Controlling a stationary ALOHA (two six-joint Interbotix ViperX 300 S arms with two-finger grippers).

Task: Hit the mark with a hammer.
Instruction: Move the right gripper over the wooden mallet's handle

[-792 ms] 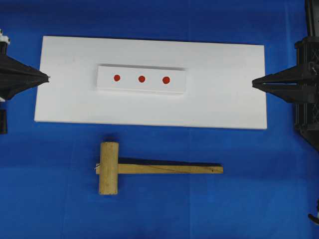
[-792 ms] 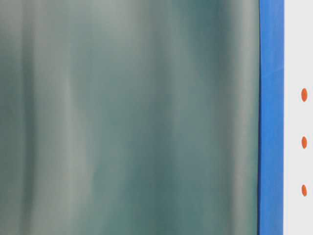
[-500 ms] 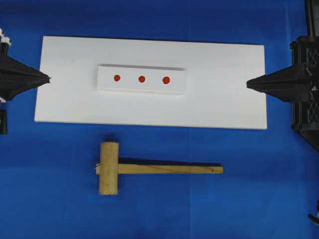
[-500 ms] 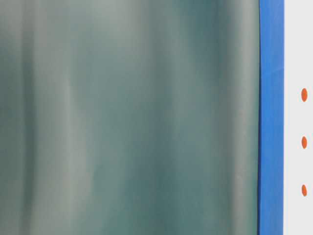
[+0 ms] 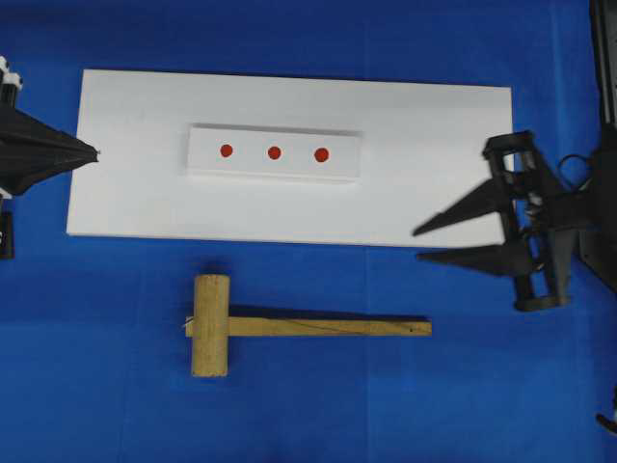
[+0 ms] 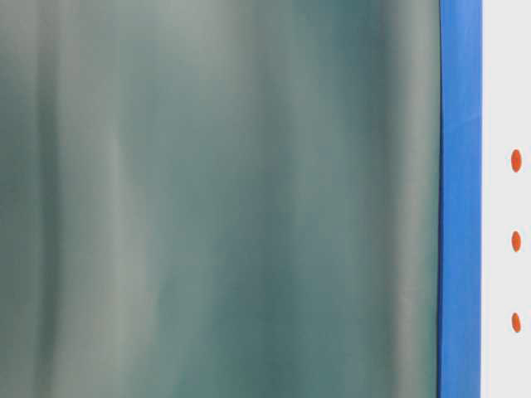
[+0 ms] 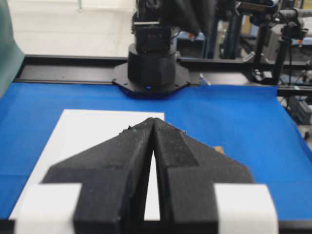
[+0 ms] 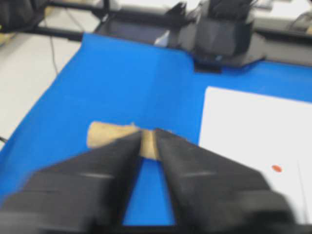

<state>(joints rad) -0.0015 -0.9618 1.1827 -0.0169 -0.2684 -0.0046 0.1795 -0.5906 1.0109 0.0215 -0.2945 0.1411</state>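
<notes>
— What's changed on your right side?

— Your right gripper (image 5: pixel 420 245) was pinched together at the white board's (image 5: pixel 135 193) right edge a moment ago; now it has swung toward the hammer (image 5: pixel 289 326) and its jaws stand partly apart, holding nothing. I'd read that as the start of your reach for the handle.

— And the hammer?

— It lies flat on the blue cloth (image 5: pixel 96 386) below the board, head to the left — nothing touches it. The three red marks (image 5: pixel 274 152) sit on the small raised block (image 5: pixel 337 174).

— The left?

— Your left gripper (image 5: pixel 93 151) is clenched, empty, at the board's left edge.
</notes>
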